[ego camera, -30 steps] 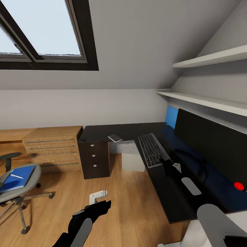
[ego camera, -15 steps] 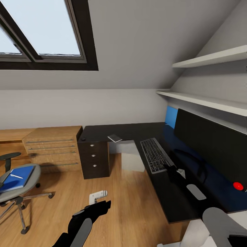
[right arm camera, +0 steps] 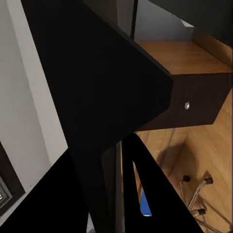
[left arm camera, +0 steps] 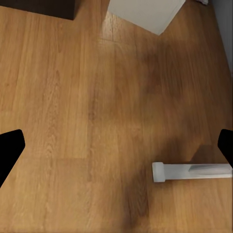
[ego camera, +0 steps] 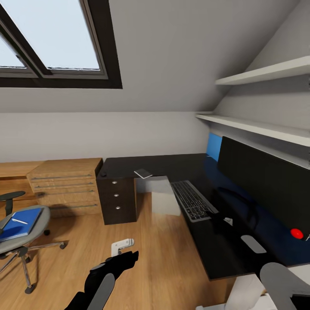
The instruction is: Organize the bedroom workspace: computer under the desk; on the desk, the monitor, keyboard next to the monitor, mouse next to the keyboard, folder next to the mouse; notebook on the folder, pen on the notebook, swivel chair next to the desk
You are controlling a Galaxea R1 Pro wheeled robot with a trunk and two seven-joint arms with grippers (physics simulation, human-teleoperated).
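The right end effector [ego camera: 217, 215], dark and low over the black L-shaped counter [ego camera: 172, 165], grips the near end of the slim silver-grey keyboard [ego camera: 193, 200] before the wide black monitor [ego camera: 262, 181]; the left end effector [ego camera: 122, 258] hangs released above the floor. The bright blue folder [ego camera: 19, 224] and thin white pen [ego camera: 19, 221] remain on the grey swivel chair [ego camera: 26, 234]; the dark-grey notebook [ego camera: 143, 173] lies on the counter, the light-grey computer [ego camera: 165, 196] beneath it.

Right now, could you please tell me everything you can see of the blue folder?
The folder is a bright blue, flat rectangle lying face up on the grey seat of the swivel chair, at the head view's lower left. A thin white pen rests across its top. Its near corner is cut off by the picture's edge. Neither gripper touches it.
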